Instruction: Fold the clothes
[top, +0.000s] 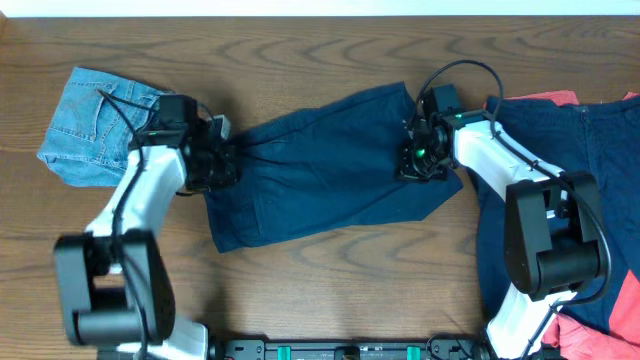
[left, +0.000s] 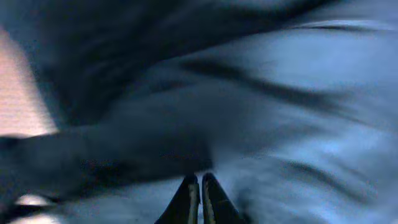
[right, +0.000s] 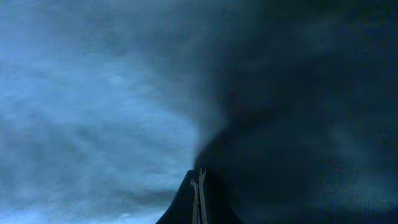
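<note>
Pinching the navy shorts (top: 320, 170) at both ends right now. My left fingers (left: 188, 205) are clamped tight on the bunched cloth at the shorts' left end. My right fingers (right: 186, 208) are closed on a fold at the right end, and creases run out from each grip. The shorts lie stretched across the middle of the surface (top: 330, 290). Light-blue denim shorts (top: 90, 125) sit by the back-left corner, beside my left arm. Another navy garment (top: 560, 130) and a coral-red piece (top: 590, 340) are heaped along the right edge.
</note>
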